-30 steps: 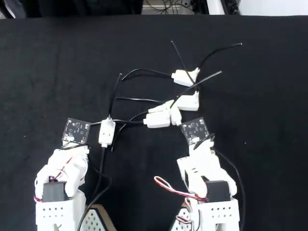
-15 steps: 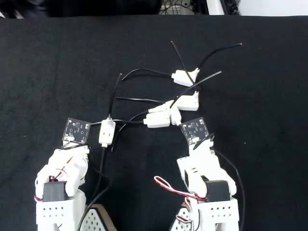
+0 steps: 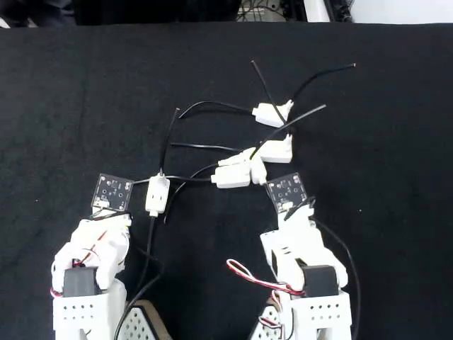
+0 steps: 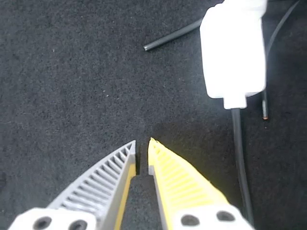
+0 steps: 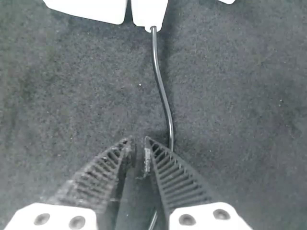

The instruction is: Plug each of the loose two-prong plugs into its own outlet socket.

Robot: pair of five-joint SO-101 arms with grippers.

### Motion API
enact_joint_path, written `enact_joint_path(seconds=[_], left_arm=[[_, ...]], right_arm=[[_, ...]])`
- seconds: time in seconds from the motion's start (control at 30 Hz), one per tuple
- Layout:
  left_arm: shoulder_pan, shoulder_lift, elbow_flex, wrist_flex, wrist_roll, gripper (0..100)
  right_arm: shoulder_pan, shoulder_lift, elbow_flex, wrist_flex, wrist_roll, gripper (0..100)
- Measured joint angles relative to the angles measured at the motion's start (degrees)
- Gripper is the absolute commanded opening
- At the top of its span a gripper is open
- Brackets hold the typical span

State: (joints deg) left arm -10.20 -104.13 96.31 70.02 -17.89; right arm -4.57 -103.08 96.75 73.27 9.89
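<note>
Our left gripper [image 4: 142,145] is closed, empty — a white connector [image 4: 233,52] lies ahead. Our right gripper [image 5: 137,143] is closed too, a black cord [image 5: 160,88] beside its tips.

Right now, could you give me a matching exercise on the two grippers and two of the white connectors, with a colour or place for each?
Column A:
1. left gripper
2. right gripper
3. lone connector
4. far connector

Column B:
a. farthest from both grippers
b. all black
c. partly yellow
d. nearest the left gripper

Pairs: 1-c, 2-b, 3-d, 4-a.
</note>
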Motion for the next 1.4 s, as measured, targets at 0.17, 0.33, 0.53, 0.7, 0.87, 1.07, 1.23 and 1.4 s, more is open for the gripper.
enact_joint_path(seconds=[0.17,0.33,0.53,0.7,0.87,1.07,1.23,1.4], left_arm=[[-1.05,0.0,0.0,0.0,0.0,6],[-1.05,0.0,0.0,0.0,0.0,6],[-1.23,0.0,0.0,0.0,0.0,6],[-1.23,0.0,0.0,0.0,0.0,6],[-1.23,0.0,0.0,0.0,0.0,6],[-1.23,0.0,0.0,0.0,0.0,6],[-1.23,0.0,0.0,0.0,0.0,6],[-1.23,0.0,0.0,0.0,0.0,6]], right_arm=[[0.0,0.0,0.0,0.0,0.0,2.5],[0.0,0.0,0.0,0.0,0.0,2.5],[0.0,0.0,0.0,0.0,0.0,2.5],[0.0,0.0,0.0,0.0,0.0,2.5],[0.0,0.0,0.0,0.0,0.0,2.5],[0.0,0.0,0.0,0.0,0.0,2.5],[0.0,0.0,0.0,0.0,0.0,2.5],[0.0,0.0,0.0,0.0,0.0,2.5]])
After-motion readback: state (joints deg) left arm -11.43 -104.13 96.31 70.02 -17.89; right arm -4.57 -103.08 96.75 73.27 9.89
